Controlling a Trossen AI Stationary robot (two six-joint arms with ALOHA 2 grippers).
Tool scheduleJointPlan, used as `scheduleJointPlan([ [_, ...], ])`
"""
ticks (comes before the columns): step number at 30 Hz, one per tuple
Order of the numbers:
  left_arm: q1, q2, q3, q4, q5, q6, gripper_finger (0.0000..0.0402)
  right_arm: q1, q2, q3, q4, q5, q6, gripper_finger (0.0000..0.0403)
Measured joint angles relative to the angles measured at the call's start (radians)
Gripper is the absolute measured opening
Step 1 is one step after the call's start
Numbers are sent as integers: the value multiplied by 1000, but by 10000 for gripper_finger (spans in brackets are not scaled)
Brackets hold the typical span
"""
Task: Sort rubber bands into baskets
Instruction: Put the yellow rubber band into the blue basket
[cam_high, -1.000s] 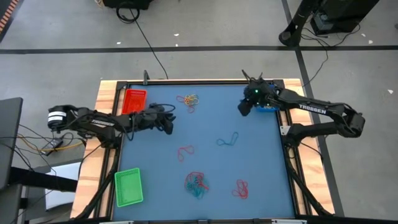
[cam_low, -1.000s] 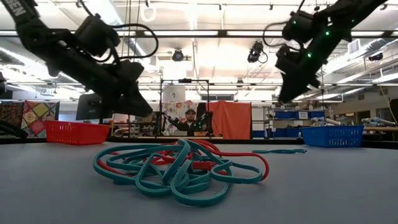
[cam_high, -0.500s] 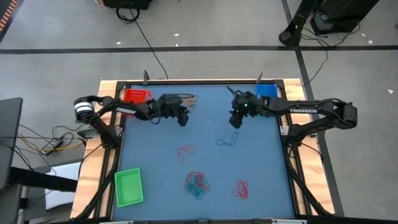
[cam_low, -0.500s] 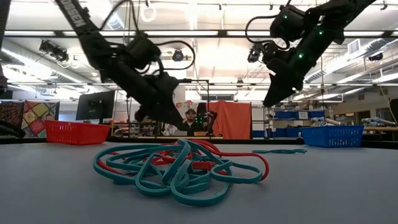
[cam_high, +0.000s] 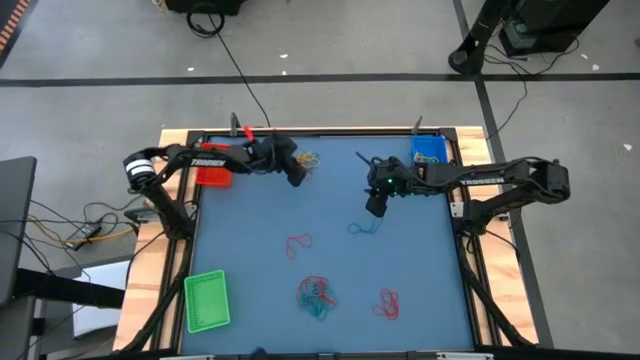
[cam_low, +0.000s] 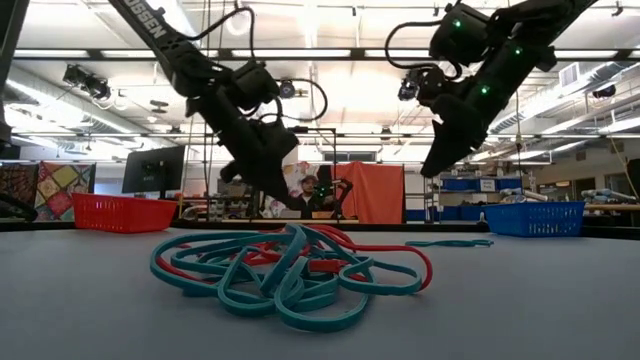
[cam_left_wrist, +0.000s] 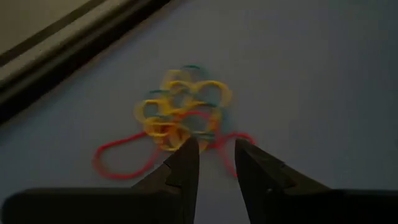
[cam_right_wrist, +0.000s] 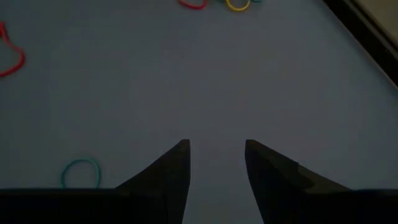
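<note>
Swung over from the red basket (cam_high: 213, 173), left gripper (cam_left_wrist: 216, 157) fingers apart above the far yellow-red rubber bands (cam_left_wrist: 180, 115) for pinching; right gripper (cam_right_wrist: 216, 163) likewise apart over bare mat beside the teal band (cam_high: 366, 226).

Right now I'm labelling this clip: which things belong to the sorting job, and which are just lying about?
Job:
- rubber bands, scattered in clusters on the mat
- red basket, blue basket, green basket
- left tool, open over the yellow-red cluster
- right tool, open above bare mat

Lying about:
- black cables on the floor

Blue table mat (cam_high: 410, 270) on a wooden frame (cam_high: 170, 150), black cable (cam_high: 235, 65) across grey floor (cam_high: 330, 50).
</note>
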Motion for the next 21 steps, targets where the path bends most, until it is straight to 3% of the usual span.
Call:
scheduleJointPlan([
  [7,32,93,72,-71,39,-155,90,3,22,0,-8,0,16,164],
  [15,23,165,97,-71,75,-195,90,30,38,0,-43,5,45,164],
  [21,23,168,97,-68,-18,-197,90,37,40,0,-38,8,46,164],
])
